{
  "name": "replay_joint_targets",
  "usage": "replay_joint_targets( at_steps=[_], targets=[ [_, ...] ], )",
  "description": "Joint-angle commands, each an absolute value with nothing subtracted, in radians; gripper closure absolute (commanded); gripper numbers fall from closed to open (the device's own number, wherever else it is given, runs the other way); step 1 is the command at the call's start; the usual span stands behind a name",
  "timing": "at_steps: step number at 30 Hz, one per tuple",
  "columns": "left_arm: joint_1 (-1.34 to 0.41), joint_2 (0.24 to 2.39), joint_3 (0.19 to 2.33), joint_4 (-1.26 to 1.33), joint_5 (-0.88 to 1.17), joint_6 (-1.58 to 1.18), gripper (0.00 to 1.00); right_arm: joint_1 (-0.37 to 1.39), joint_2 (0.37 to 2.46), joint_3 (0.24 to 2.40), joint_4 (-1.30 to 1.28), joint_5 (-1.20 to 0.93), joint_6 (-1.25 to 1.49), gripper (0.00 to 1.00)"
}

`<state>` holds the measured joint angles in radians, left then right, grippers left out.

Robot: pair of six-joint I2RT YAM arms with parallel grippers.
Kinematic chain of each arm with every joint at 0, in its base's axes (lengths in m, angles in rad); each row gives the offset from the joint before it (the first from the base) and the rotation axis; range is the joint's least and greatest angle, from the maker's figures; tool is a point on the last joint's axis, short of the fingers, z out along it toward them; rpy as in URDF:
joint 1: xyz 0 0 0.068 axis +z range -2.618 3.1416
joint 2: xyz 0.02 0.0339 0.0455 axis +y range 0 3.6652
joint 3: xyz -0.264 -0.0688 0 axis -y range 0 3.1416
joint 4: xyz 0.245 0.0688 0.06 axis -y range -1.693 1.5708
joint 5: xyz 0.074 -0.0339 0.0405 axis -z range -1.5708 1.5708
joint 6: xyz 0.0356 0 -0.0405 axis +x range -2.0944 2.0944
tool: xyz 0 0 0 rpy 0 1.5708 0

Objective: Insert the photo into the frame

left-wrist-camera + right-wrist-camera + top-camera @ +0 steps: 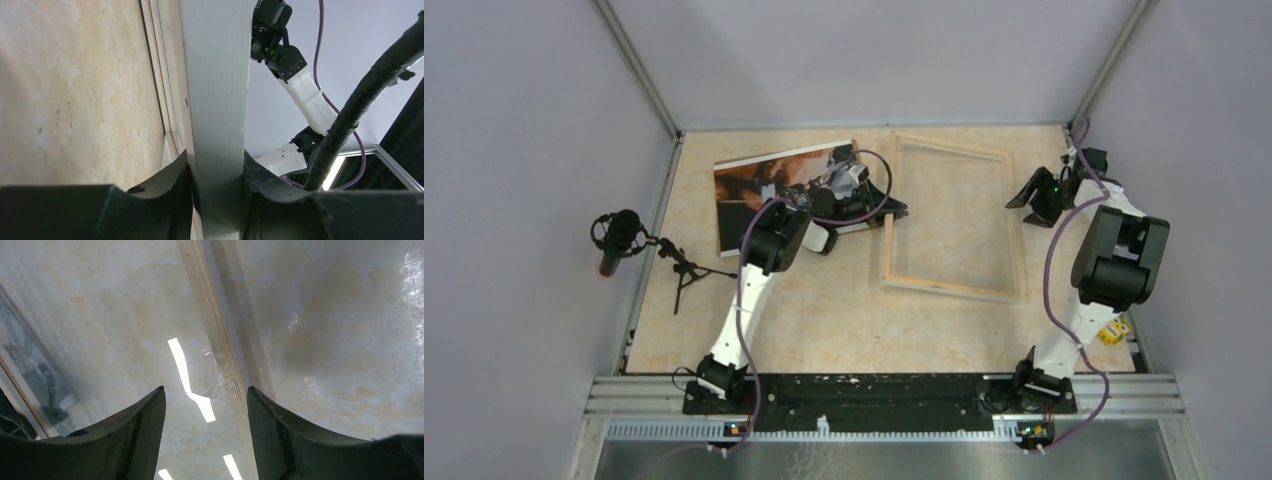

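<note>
Photo point(744, 185) face-up, dark with orange-brown patches, right edge maybe lifted. Frame point(949, 288) pale wood, left side held up, just right of it.

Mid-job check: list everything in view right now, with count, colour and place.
photo: one, dark with orange-brown patches and a white border, far-left part of the table.
frame: one, pale wood, left strip held up, just right of the photo.
microphone: one, black, on a small tripod at the table's left edge.
yellow object: one, small, by the right arm's base; too small to identify.
table: one, tan.
left gripper: one, black, shut on the frame's left strip.
right gripper: one, black, open above the frame's right strip.
</note>
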<state>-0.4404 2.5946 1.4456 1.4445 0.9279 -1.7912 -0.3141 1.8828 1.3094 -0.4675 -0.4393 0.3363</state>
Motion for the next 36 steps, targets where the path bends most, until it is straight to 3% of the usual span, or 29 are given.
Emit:
replay_joint_targets(
  at_steps=[1, 14, 36],
  targets=[
    [-0.433, 2.591, 1.470, 1.557, 0.911, -1.806, 0.63, -0.300, 1.897, 1.302, -0.428, -0.469, 0.336, 0.41],
    [-0.432, 2.594, 1.470, 1.555, 0.909, -1.808, 0.64, -0.277, 1.925, 1.297, -0.422, -0.474, 0.337, 0.48],
    [-0.434, 2.595, 1.472, 1.565, 0.900, -1.821, 0.61, -0.239, 1.907, 1.265, -0.403, -0.543, 0.356, 0.48]
  ],
)
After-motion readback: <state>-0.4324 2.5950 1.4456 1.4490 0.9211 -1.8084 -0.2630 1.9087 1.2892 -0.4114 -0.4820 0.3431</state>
